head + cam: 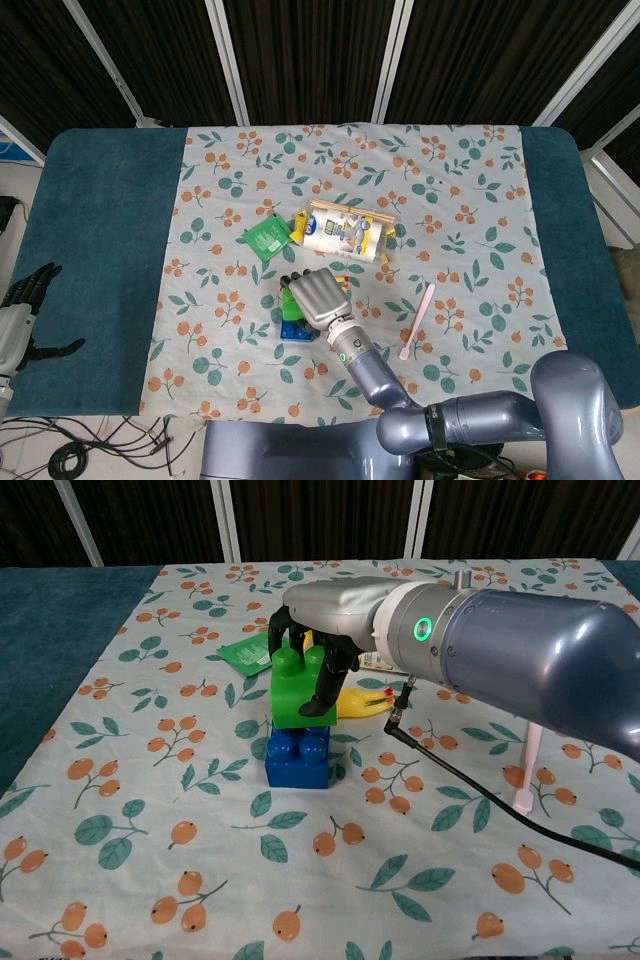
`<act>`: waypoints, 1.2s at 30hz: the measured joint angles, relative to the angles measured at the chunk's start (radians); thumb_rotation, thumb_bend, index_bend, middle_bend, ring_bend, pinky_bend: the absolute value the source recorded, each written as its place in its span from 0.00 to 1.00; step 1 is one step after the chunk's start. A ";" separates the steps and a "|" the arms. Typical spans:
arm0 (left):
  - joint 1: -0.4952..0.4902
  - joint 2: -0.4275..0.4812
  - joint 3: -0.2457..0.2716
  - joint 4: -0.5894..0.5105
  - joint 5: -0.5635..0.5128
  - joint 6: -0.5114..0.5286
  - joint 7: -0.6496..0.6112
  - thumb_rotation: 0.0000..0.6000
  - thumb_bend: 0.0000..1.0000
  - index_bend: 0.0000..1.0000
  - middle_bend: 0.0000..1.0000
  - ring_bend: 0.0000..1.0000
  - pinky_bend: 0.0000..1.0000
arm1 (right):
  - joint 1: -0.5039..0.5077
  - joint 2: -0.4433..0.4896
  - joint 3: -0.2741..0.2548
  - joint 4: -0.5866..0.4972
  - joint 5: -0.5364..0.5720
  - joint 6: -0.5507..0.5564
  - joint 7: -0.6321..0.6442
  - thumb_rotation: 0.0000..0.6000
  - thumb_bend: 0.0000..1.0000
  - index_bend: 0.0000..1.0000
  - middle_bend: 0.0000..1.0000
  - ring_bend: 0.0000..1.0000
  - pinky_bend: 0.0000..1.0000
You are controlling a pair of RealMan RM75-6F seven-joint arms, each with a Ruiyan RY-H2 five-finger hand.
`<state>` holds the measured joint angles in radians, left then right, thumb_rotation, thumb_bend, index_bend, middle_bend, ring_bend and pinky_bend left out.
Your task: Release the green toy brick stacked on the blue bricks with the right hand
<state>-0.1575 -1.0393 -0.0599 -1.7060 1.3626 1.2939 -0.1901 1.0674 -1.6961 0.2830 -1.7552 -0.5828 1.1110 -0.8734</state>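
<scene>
While our left robot hand (pixel 28 300) idles off the surface's (pixel 100 250) left edge, fingers apart and holding nothing, the green brick (pixel 297 692) is held just above the blue bricks (pixel 299 756) mid-cloth, our right robot hand (pixel 318 645) grasping it from above. We should line the green brick up and press it down onto the blue bricks before letting go, lest the stack tip. How firmly the far-side fingers press, we cannot quite tell.

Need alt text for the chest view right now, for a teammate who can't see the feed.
The right hand reaches in from the right, its dark fingers curled over a green toy brick held just above a blue brick. The blue brick stands on a leaf-and-berry tablecloth, with a green packet behind and a pink spoon to the right.
</scene>
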 measured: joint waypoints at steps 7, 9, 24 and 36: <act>0.001 0.001 0.000 -0.001 0.001 0.002 0.000 1.00 0.00 0.00 0.00 0.00 0.00 | 0.012 0.001 -0.012 0.001 0.017 0.006 0.005 1.00 0.48 0.56 0.51 0.48 0.54; 0.001 0.001 0.000 -0.001 0.000 0.002 0.000 1.00 0.00 0.00 0.00 0.00 0.00 | 0.014 0.001 -0.012 0.001 0.020 0.008 0.008 1.00 0.48 0.56 0.51 0.48 0.54; 0.000 -0.001 0.000 0.000 0.002 0.001 -0.002 1.00 0.00 0.00 0.00 0.00 0.00 | 0.042 0.000 -0.005 -0.006 0.043 0.023 0.012 1.00 0.48 0.56 0.51 0.49 0.54; -0.001 0.001 0.000 -0.002 0.001 -0.002 -0.008 1.00 0.00 0.00 0.00 0.00 0.00 | 0.054 -0.014 -0.009 0.007 0.056 0.030 0.028 1.00 0.48 0.56 0.51 0.49 0.54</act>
<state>-0.1582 -1.0384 -0.0596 -1.7076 1.3637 1.2921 -0.1984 1.1213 -1.7101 0.2742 -1.7483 -0.5273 1.1408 -0.8452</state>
